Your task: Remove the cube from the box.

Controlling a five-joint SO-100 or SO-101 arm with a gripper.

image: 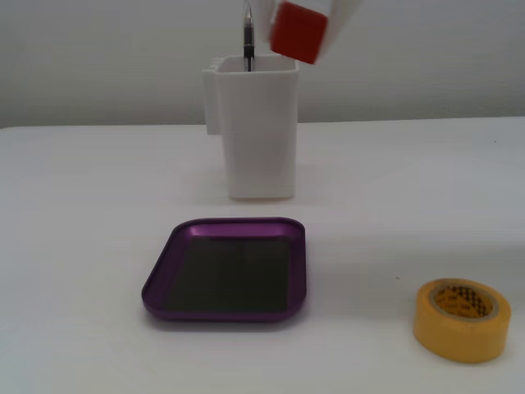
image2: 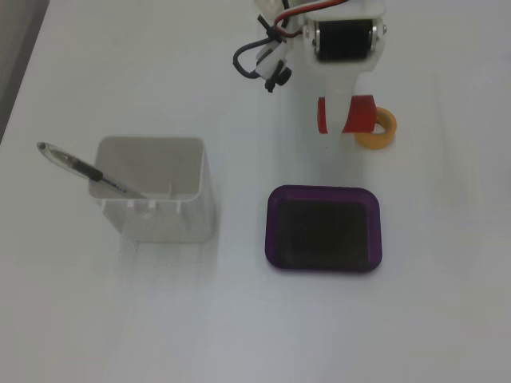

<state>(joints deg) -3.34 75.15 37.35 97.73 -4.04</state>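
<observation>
End effector grips tilted cube.

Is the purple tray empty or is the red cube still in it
Empty. In both fixed views the tray shows only its bare dark bottom; the cube is held up in the gripper.

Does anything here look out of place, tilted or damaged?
Nothing looks damaged or spilled. The cube is tilted only because the gripper holds it in the air. The box is empty and lies flat. A pen leans out of the white container.
</observation>
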